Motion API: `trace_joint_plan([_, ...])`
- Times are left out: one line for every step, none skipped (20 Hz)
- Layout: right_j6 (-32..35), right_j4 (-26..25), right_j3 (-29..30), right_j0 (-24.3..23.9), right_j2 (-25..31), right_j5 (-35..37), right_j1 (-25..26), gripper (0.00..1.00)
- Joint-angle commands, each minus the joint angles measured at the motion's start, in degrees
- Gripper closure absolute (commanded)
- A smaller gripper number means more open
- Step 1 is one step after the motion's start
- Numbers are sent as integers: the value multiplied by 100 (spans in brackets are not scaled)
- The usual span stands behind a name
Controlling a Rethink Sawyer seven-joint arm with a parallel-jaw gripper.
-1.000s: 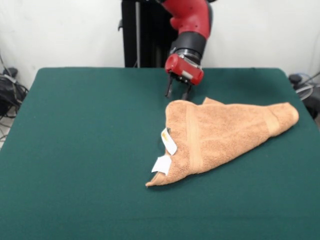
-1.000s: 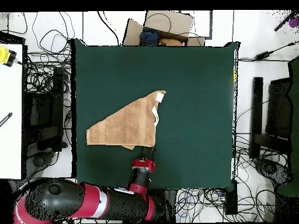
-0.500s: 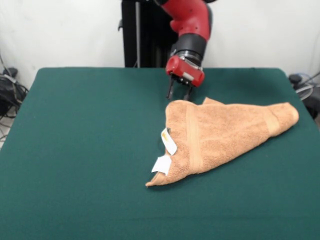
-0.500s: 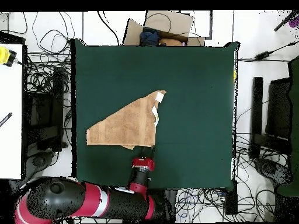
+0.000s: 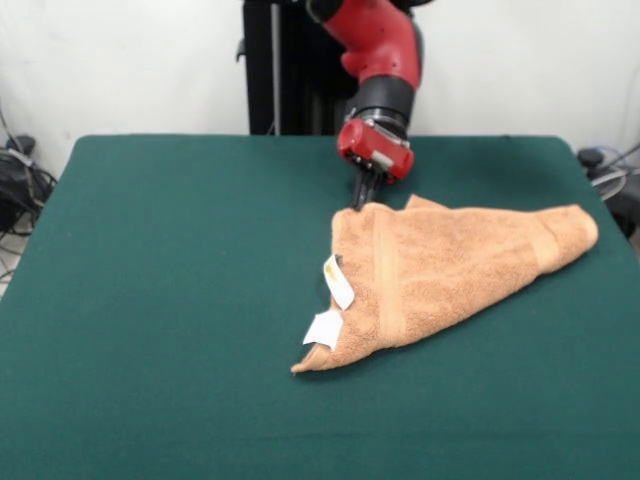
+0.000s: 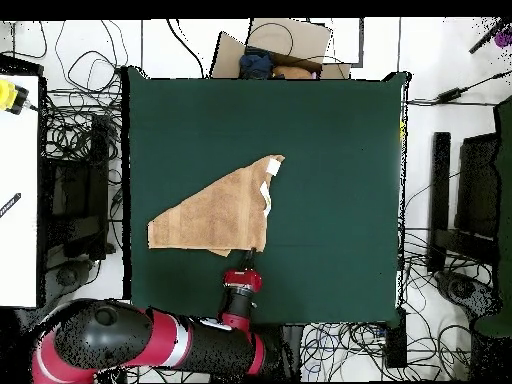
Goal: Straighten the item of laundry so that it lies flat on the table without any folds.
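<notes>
The towel (image 5: 450, 270) lay right of centre in the front view, on the green worktop (image 5: 160, 300), and it was far from flat: it was folded over into a rough triangle, one point reaching toward the right edge of the frame and another toward the lower middle. Two white tags (image 5: 332, 305) stuck out along its left edge, and a woven band ran down beside them. In the overhead view the same triangle (image 6: 215, 212) sat left of centre, with the tags near its upper right tip. The claw (image 5: 363, 195) stood at the towel's upper left corner in the front view, tips down at the cloth's edge, its fingers drawn close together; whether they had pinched the corner or only touched it could not be made out. By my reading no unfolding had been done: the fold was whole, no layer was lifted, and the work stood at the first grasp. What was left was nearly everything: securing the corner, drawing the top layer back across the worktop to open the fold, then smoothing any creases.
</notes>
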Motion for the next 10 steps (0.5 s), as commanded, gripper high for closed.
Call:
trace_joint_plan([1188,461,-861,-32,792,-536,286,100])
trace_joint_plan([1190,477,-857,-32,797,-545,286,100])
trace_joint_plan([1184,514,-852,-22,801,-577,294,100])
trace_joint_plan([1178,544,-846,-14,807,-586,294,100])
trace_joint_plan([1189,567,-842,-15,813,-608,302,100])
trace_joint_plan([1189,584,-841,-12,814,-621,305,100])
trace_joint_plan([1193,592,-839,-11,818,-624,307,100])
trace_joint_plan([1201,591,-842,-17,819,-629,309,100])
trace_joint_plan([1212,576,-835,-27,827,-614,299,100])
trace_joint_plan([1201,569,-830,-27,828,-593,291,100])
